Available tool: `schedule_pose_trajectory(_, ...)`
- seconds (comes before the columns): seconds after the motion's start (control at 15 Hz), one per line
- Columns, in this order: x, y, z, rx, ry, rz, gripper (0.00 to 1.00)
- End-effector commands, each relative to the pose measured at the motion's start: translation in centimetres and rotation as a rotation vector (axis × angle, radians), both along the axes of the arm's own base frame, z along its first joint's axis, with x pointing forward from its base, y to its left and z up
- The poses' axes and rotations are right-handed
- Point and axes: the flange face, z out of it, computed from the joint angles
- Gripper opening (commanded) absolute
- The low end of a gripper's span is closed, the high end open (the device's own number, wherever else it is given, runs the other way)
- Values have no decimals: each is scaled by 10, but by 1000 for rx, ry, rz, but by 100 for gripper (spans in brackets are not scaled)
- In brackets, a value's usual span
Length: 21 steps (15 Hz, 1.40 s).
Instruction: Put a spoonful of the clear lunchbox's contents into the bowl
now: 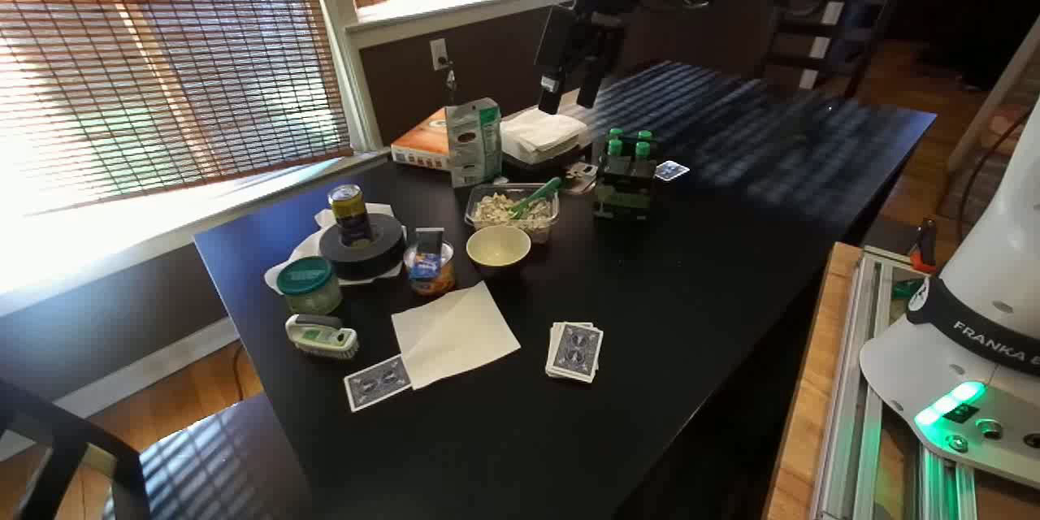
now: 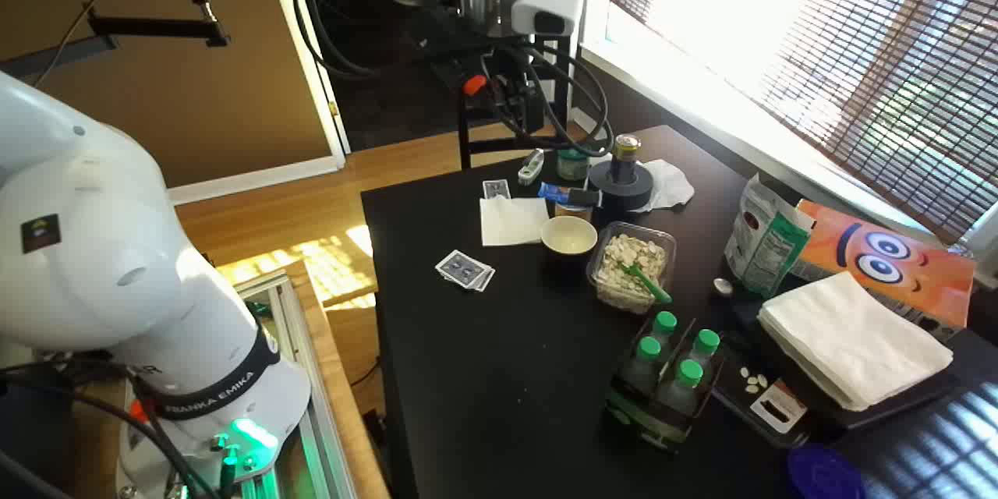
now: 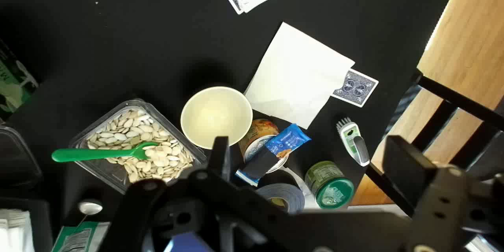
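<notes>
The clear lunchbox [image 1: 552, 231] [image 3: 167, 120] stands on the dark table, filled with pale flat seeds, its contents [image 2: 641, 253] [image 3: 167, 156]. A green spoon [image 2: 645, 283] [image 3: 94, 154] rests in them, its handle reaching over the rim. Right beside the lunchbox sits the cream bowl [image 1: 498, 248] [image 2: 569, 236] [image 3: 216, 116], its inside bare in the wrist view. High above the table hangs my gripper [image 1: 569, 101] [image 3: 308, 141], apart from both. Its jaws are wide open with nothing between them. In an exterior view, cables and the arm obscure the fingers.
A carton of green-capped bottles [image 2: 659, 398] flanks the lunchbox. Near the bowl are a cup with a blue wrapper [image 3: 289, 141], a can [image 1: 350, 211] on a black roll, a green-lidded jar [image 3: 334, 193], a brush [image 1: 322, 335], paper [image 1: 455, 333] and cards [image 1: 575, 351]. Napkins [image 2: 854, 335] lie farther off.
</notes>
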Motion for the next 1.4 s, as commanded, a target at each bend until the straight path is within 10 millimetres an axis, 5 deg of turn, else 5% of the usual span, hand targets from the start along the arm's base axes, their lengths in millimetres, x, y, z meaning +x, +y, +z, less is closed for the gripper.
schedule_pose_trajectory(0.0,0,0,1,0,1,0,100)
schedule_pose_trajectory(0.87,0,0,1,0,1,0,100)
schedule_pose_trajectory(1.33,27,-25,-76,-119,10,-308,100)
